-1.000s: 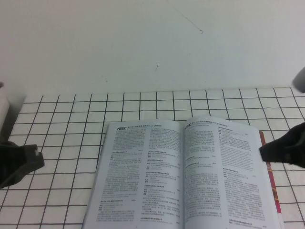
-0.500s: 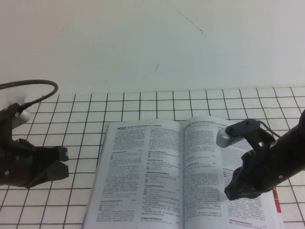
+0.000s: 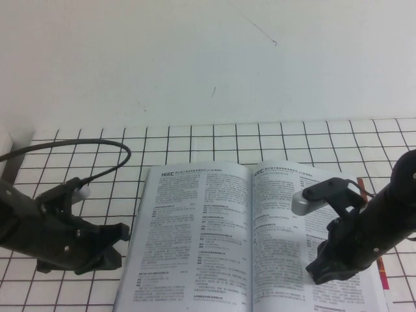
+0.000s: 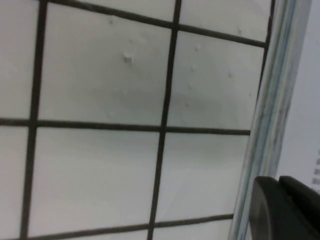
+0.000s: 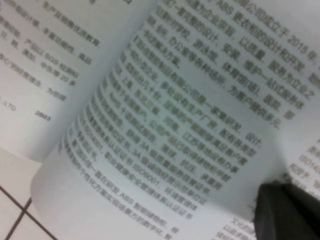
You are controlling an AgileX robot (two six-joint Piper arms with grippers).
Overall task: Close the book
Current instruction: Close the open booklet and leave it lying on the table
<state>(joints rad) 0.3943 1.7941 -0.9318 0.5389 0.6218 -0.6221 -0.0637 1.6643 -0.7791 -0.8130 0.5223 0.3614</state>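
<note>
An open book (image 3: 208,234) with printed text lies flat on the gridded table, its spine running toward me. My left gripper (image 3: 121,243) sits low at the book's left edge; in the left wrist view its dark fingers (image 4: 287,207) are pressed together beside the stacked page edges (image 4: 272,100). My right gripper (image 3: 320,273) rests shut on the right page, tip down. In the right wrist view a printed page (image 5: 165,115) bows upward in front of the dark right gripper (image 5: 285,212).
The white table with black grid lines (image 3: 84,156) extends behind and to both sides of the book. A red cover edge (image 3: 383,276) shows at the book's right. A black cable (image 3: 110,148) loops above the left arm. A plain wall stands behind.
Both arms have come in from the sides. The left gripper has moved right to the book's left edge. The right gripper has come down onto the right page.
</note>
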